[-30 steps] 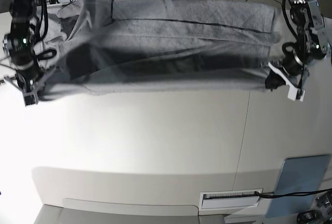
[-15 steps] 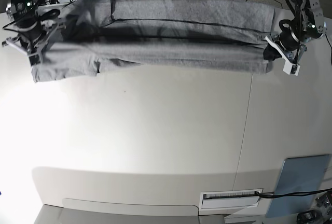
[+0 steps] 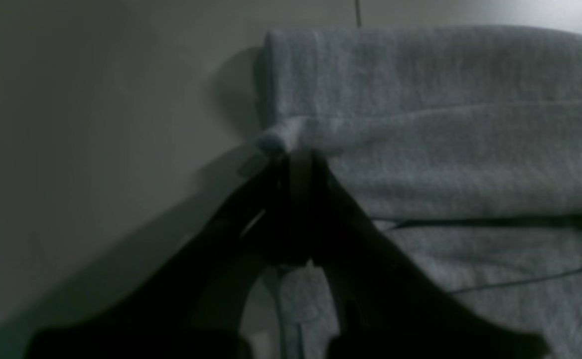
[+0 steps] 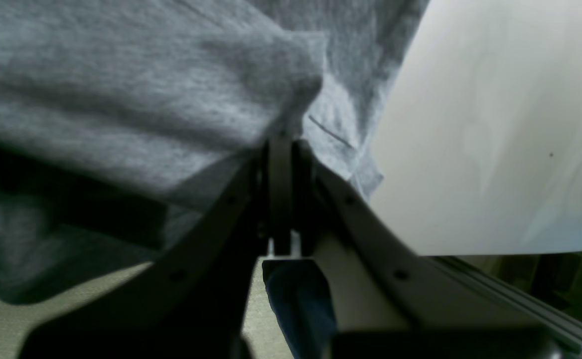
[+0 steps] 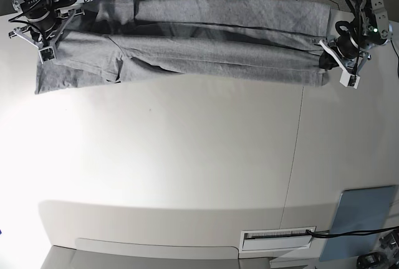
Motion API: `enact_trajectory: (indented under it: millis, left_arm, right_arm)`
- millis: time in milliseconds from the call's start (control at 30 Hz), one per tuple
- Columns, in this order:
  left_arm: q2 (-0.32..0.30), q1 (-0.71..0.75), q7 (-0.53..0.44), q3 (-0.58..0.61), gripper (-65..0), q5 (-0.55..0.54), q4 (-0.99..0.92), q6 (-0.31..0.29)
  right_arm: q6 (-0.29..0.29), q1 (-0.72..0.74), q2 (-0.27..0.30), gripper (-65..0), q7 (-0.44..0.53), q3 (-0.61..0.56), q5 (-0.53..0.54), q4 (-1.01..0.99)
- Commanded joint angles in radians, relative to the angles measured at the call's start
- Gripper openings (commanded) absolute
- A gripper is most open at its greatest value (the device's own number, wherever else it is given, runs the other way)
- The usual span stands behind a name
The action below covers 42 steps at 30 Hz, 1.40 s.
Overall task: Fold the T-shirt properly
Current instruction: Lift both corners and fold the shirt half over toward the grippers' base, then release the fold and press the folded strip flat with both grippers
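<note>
Base view shows us the T-shirt [image 5: 206,42] stretched out as a long grey band across the far edge of the table [image 5: 187,157], folded over on itself lengthwise, with one sleeve end hanging lower at the view's left. A thin dark line runs along the cloth near its far side.

At the view's right end, our left gripper [image 5: 336,57] sits at the corner of the band. From the left wrist view, the dark fingers [image 3: 321,209] are pressed together with a small bunched tuft of the T-shirt [image 3: 445,124] pinched at their tips; the rest of the cloth spreads away to the right of the fingers, rolled over in a thick fold, and bare table [image 3: 96,124] lies to their left.

At the view's left end, our right gripper [image 5: 45,35] sits at the upper edge of the cloth. From the right wrist view, its dark fingers [image 4: 351,209] are likewise closed tight, with a folded edge of the T-shirt [image 4: 146,99] clamped between the tips. Cloth drapes over and to the left of the fingers, and white table [image 4: 495,124] shows to their right.

Near the table's front right corner lies a bluish-grey panel [image 5: 361,213], well apart from the T-shirt, with a white slotted plate [image 5: 277,238] just beside it.
</note>
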Motion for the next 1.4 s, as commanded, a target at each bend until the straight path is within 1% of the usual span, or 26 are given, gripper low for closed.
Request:
enact_trajectory:
  millis: [0, 167, 267, 333, 467, 667, 800, 900, 1033, 1233, 1267, 1367]
  left_arm:
    - [-0.019, -0.002, -0.012, -0.009, -65.0, 0.007, 0.016, 0.003]
    - [-0.020, -0.002, -0.011, -0.009, -65.0, 0.007, 0.016, 0.003]
    - [-0.020, -0.002, -0.011, -0.009, -65.0, 0.007, 0.016, 0.003]
    - [-0.020, -0.002, -0.006, -0.009, -65.0, 0.007, 0.018, 0.003]
    - [-0.020, -0.002, 0.048, -0.009, -65.0, 0.007, 0.059, 0.003]
    - [-0.020, -0.002, 0.110, -0.009, -65.0, 0.004, 0.185, 0.004]
    - [-0.020, -0.002, 0.227, -0.009, -65.0, -0.031, 0.241, 0.004]
    - [-0.020, -0.001, 0.283, -0.009, -65.0, -0.028, 0.240, 0.004]
    - [-0.019, 0.001, 0.293, -0.009, -65.0, -0.020, 0.238, 0.004]
    - [-0.019, 0.001, 0.291, -0.009, -65.0, 0.038, 0.180, 0.004]
    - [-0.019, 0.001, 0.291, -0.009, -62.4, 0.042, 0.166, 0.004]
    - [-0.019, 0.001, 0.273, -0.009, -40.5, 0.041, 0.125, 0.004]
  right_arm:
    - [-0.015, -0.005, 0.014, -65.0, 0.003, 0.014, -0.016, 0.013]
    - [-0.014, -0.005, 0.014, -64.7, 0.001, 0.014, -0.016, 0.013]
    - [-0.011, -0.005, 0.014, -55.0, 0.002, 0.014, -0.016, 0.013]
    - [-0.011, -0.005, 0.014, -52.3, 0.009, 0.014, -0.016, 0.013]
    - [-0.011, -0.005, 0.014, -52.3, 0.031, 0.014, -0.016, 0.013]
    - [-0.012, -0.005, 0.014, -52.3, 0.038, 0.014, -0.016, 0.013]
    - [-0.011, -0.005, 0.014, -52.3, 0.037, 0.014, -0.016, 0.013]
    - [-0.012, -0.005, 0.014, -52.3, 0.038, 0.014, -0.016, 0.013]
    - [-0.012, -0.005, 0.014, -52.3, 0.038, 0.014, -0.016, 0.013]
    - [-0.012, -0.005, 0.014, -52.3, 0.038, 0.014, -0.016, 0.013]
    - [-0.012, -0.005, 0.014, -52.3, 0.038, 0.014, -0.016, 0.013]
    - [-0.012, -0.005, 0.014, -52.3, 0.039, 0.014, -0.016, 0.013]
